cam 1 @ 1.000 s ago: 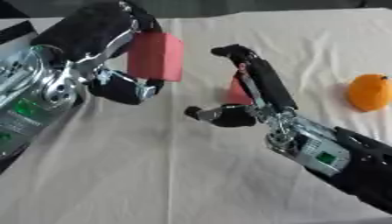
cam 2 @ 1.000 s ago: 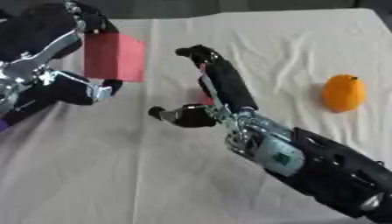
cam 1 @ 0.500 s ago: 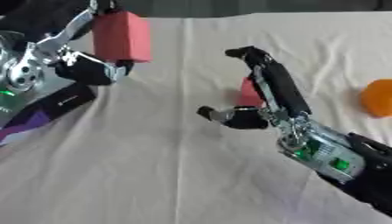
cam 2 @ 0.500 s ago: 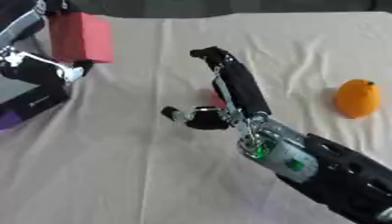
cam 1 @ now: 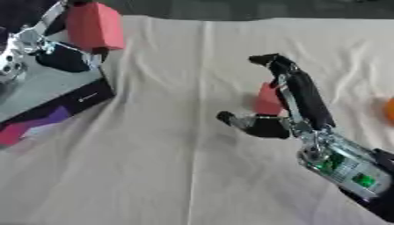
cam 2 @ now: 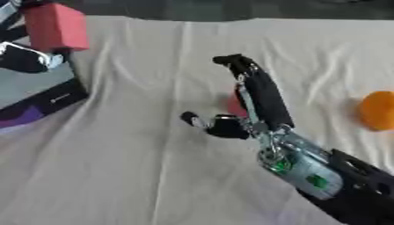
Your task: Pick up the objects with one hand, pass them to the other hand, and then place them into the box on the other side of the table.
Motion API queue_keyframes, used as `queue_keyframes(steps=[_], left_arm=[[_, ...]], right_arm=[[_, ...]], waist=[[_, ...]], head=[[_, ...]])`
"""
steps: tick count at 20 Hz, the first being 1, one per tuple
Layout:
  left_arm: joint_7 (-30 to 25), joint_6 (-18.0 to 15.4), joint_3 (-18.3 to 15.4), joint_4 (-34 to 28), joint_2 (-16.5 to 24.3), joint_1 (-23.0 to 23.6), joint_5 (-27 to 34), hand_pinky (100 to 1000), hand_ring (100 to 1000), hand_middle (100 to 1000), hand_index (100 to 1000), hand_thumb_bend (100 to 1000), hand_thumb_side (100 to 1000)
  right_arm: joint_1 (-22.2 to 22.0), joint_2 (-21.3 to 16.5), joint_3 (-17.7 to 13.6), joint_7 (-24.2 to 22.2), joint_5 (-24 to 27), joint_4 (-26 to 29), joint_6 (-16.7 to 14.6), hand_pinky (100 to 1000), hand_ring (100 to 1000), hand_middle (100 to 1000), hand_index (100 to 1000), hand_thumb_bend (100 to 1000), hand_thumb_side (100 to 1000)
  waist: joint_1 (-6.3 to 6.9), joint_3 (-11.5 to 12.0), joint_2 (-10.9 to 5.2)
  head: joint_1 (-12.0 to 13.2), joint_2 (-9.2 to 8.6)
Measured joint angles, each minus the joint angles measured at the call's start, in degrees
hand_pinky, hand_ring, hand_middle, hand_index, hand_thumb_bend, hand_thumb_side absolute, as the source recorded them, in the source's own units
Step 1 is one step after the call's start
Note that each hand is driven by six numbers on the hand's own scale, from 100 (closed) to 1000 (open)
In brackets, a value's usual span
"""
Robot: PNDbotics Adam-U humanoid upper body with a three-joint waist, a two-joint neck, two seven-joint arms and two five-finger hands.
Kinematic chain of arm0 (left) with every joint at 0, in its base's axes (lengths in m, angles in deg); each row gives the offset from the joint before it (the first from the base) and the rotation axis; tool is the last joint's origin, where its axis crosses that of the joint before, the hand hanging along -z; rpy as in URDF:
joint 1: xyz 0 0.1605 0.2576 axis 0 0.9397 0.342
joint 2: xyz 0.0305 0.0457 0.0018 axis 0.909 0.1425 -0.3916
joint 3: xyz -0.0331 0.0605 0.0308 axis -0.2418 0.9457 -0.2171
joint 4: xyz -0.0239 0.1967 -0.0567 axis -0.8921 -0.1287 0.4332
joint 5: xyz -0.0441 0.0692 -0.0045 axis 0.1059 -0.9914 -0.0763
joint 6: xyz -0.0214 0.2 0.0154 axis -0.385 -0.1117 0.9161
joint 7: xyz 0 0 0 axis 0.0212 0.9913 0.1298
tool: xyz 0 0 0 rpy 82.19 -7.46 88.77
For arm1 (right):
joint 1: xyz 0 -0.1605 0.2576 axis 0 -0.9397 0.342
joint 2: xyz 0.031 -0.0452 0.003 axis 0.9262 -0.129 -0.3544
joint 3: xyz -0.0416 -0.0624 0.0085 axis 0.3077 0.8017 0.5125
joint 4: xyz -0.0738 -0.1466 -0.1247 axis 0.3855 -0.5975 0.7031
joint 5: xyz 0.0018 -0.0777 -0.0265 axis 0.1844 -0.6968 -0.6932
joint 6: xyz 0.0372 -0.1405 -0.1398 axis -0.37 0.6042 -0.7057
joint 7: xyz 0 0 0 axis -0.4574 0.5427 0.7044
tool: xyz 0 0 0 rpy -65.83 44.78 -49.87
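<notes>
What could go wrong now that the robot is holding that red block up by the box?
1. The left robot hand holds the red block over the box's far edge, so a release here might drop it outside.
2. The open right robot hand hovers well above a small red thing on the cloth and could knock it if lowered.

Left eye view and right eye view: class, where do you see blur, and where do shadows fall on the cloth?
Left eye view: the red block in the left hand looks smeared, the box soft-edged. Right eye view: the orange fruit is blurred; the right hand casts only a faint shadow on the tablecloth. No glare in either.
</notes>
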Motion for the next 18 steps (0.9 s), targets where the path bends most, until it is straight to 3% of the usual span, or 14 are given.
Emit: queue_keyframes(steps=[11, 18], left_arm=[[3.38, -2.01, -3.06, 8.23, 0.50, 1.70, -3.90, 777, 634, 511, 489, 214, 141], [2.64, -4.16, -4.07, 13.07, 0.49, 2.41, -7.09, 773, 668, 546, 528, 290, 165]], right_arm=[[-0.04, 0.14, -0.02, 0.89, 0.02, 0.00, -0.65, 540, 869, 752, 830, 743, 423], [-0.43, 0.17, -0.03, 1.37, 0.02, 0.00, -0.73, 540, 869, 753, 830, 743, 422]], waist=[[-0.02, -0.16, 0.00], [-0.24, -0.59, 0.00]], head=[[2.10, -1.51], [2.58, -1.71]])
